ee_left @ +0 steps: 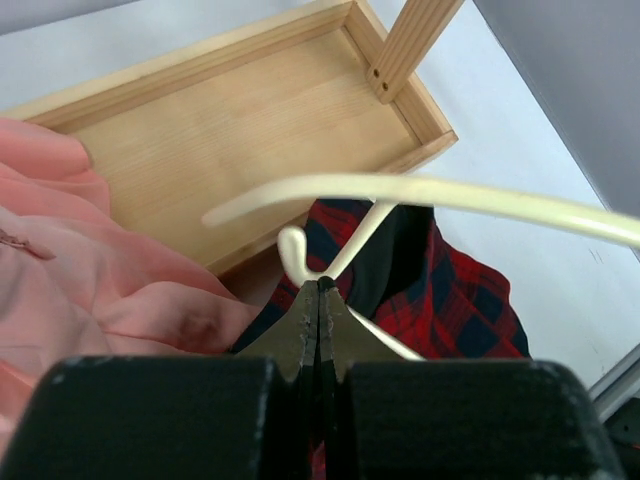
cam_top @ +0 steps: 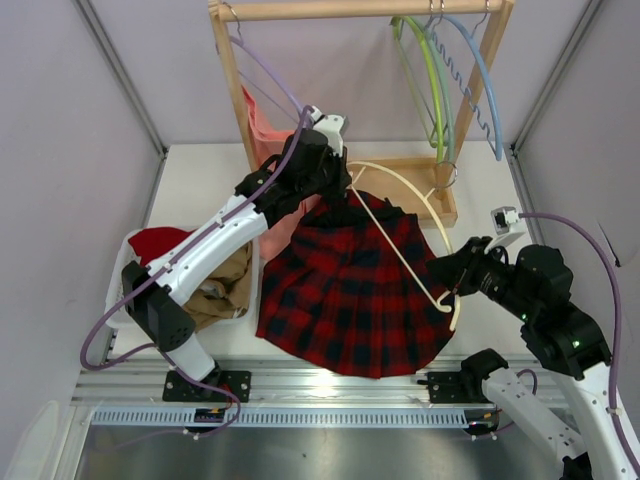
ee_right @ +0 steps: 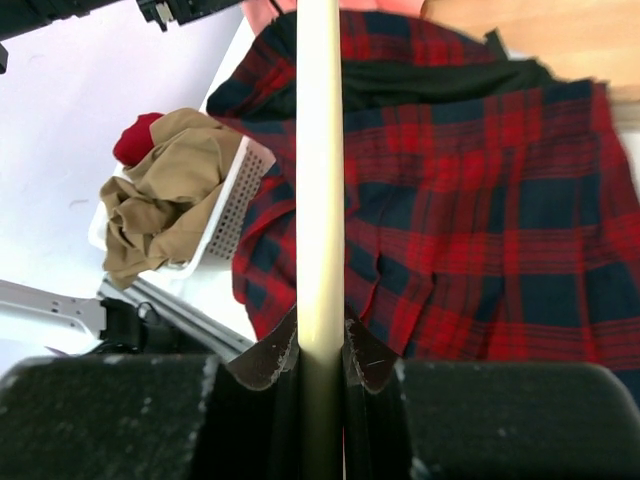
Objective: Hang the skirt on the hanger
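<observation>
Gripping the hanger (ee_right: 320, 150) by one arm, R gripper (ee_right: 320, 345) is clamped on it. Hanger lies over skirt (cam_top: 340, 300), spread just in front of rack base (ee_left: 250, 130). L gripper (ee_left: 318, 295) pinched shut at skirt edge nearest rack base.

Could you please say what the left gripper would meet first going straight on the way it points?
Probably the cream hanger, its curved arm just ahead of the left gripper; beyond, the wooden tray.

The skirt (cam_top: 350, 290) covers the middle of the table (cam_top: 195, 190), with the hanger (ee_right: 320, 150) slanting above it. A basket (ee_right: 232, 205) blocks the left edge and a rack (cam_top: 360, 10) the far edge. Bare table shows at the far left and far right corners.
</observation>
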You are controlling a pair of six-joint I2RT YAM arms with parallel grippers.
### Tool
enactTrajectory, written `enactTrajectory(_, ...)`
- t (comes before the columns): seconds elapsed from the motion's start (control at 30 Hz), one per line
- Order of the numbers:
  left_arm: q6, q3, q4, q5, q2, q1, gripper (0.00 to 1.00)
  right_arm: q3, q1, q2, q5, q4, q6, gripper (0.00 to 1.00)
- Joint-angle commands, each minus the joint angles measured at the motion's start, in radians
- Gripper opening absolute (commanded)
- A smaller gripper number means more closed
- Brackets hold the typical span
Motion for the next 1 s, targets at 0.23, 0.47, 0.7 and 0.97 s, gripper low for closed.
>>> enactTrajectory(0.23,0.085,0.046,0.152,-0.171,-0.017,0.022,0.0,-0.017,0.004,-0.016,-0.08,0.106,0.091,0.0)
enactTrajectory(0.47,0.115,0.046,0.158,-0.208,-0.005,0.024,0.0,0.017,0.005,-0.032,-0.052,0.023,0.086,0.0)
enactTrajectory(0.7,0.122,0.034,0.22,-0.162,-0.003,0.024,0.0,-0.018,0.004,-0.05,-0.08,0.043,0.114,0.0)
enactTrajectory(0.97,0.148,-0.023,0.31,-0.101,-0.012,0.024,0.0,-0.041,0.005,-0.062,-0.105,0.086,0.154,0.0)
